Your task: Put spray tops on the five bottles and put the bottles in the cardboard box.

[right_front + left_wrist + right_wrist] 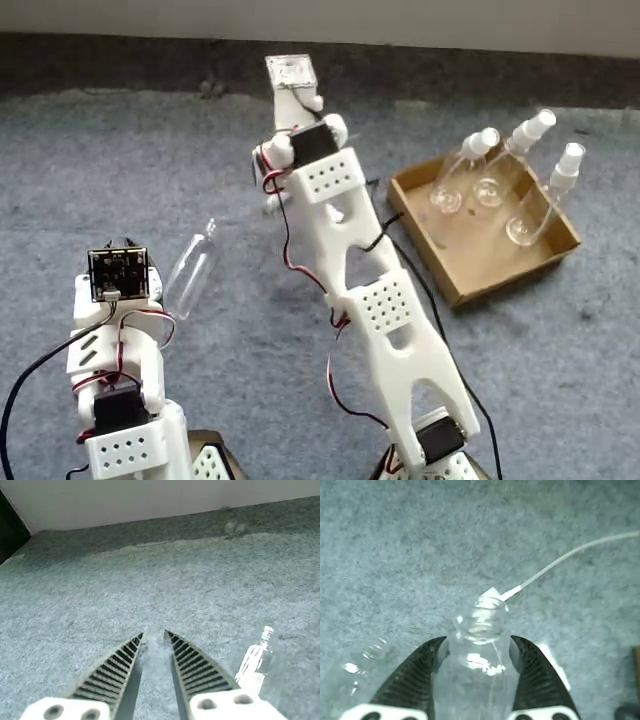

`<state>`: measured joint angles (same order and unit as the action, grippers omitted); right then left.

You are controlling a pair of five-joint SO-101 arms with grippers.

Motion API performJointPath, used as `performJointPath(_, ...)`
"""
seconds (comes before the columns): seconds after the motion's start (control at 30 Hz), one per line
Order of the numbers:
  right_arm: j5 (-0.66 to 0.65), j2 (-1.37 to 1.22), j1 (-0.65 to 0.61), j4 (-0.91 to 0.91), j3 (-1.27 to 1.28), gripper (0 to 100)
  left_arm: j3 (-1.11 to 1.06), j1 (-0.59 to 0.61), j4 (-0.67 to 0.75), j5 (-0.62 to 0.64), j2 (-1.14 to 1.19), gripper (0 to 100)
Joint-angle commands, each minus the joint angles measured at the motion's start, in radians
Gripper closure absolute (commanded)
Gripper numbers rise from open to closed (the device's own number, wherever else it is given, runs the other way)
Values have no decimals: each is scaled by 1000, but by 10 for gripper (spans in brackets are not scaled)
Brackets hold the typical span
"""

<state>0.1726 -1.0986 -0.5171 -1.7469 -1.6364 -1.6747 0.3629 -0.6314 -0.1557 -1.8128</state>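
**A:** Why's the right gripper (pixel 477 640) sitting like that?

**B:** It's clamped round an uncapped bottle (pixel 475 680), with the open neck poking out past the fingertips. The neck points at a loose spray top (pixel 492 594) lying on the carpet (pixel 395 540) just beyond it, with the dip tube (pixel 570 555) trailing away. My guess is it's holding the bottle steady so a top can go on.

**A:** And the left gripper (pixel 154 639)?

**B:** It's open just a crack with nothing in it, low over the carpet. A second bare bottle (pixel 255 660) is lying on its side just beside it, probably next in line.

**A:** Count?

**B:** Five bottles in all. Three capped bottles (pixel 505 155) are already in the cardboard box (pixel 470 250), one is held and one is lying down. For tops, three are fitted and I can see two loose. So I'd call it three done, two to go.
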Motion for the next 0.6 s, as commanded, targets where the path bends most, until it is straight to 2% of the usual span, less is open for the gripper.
performJointPath(0.0,-189,143,79,-21,-142,990,-21,-21,-5,5,-4,995)
performJointPath(0.13,-298,237,127,-22,-137,990,-21,-21,-5,5,-4,995)
performJointPath(0.57,-307,552,291,-22,-133,987,-21,-21,-5,5,-4,995)
